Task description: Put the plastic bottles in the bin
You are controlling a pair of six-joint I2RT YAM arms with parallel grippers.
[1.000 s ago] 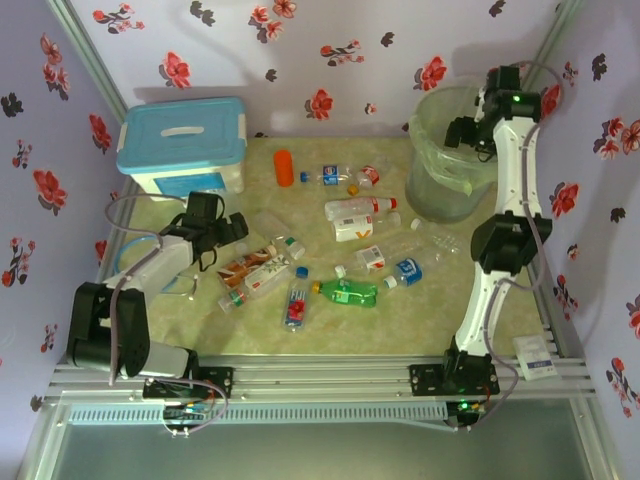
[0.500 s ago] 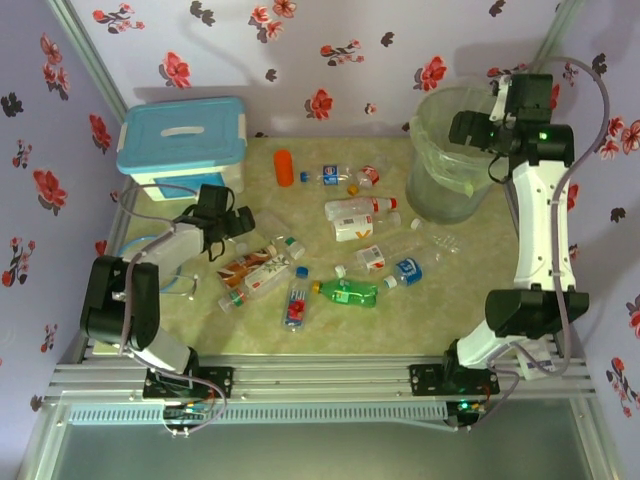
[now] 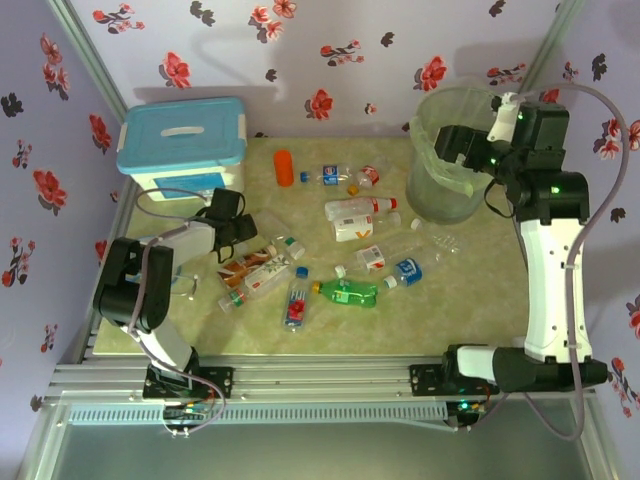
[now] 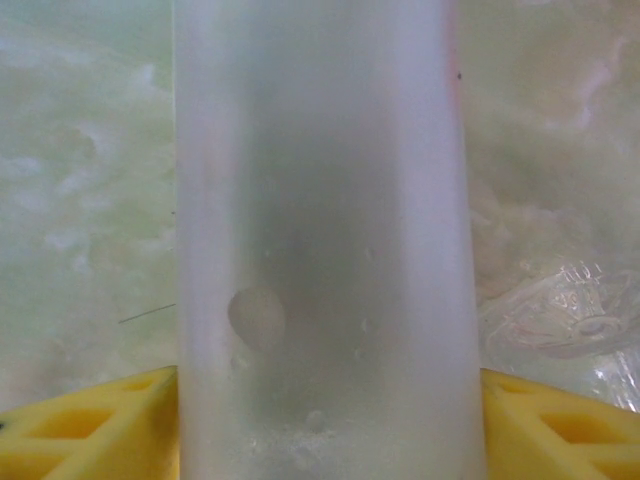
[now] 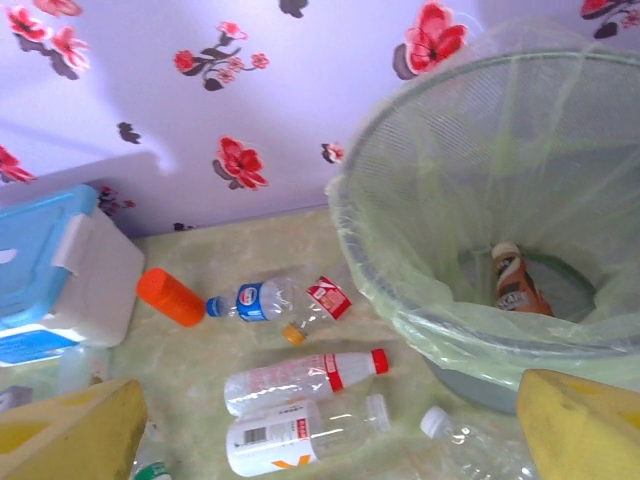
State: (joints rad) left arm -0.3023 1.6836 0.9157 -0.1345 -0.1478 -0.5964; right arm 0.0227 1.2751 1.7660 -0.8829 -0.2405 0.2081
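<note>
My left gripper lies low on the table's left side, its yellow fingers pressed on both sides of a clear frosted bottle, which lies near the box. My right gripper hangs open and empty over the near rim of the pale-green bin; its wrist view looks past the rim at a brown-labelled bottle inside. On the table lie an orange bottle, a blue-labelled one, a red-capped one, a green one and several more.
A white box with a blue lid stands at the back left, just behind my left gripper. Flowered walls close the table on three sides. An orange cap sits on the red-labelled clear bottle near the bin.
My left gripper has reached forward and closed on the clear bottle. My right arm has straightened up and its gripper has risen over the bin's rim, still open.
</note>
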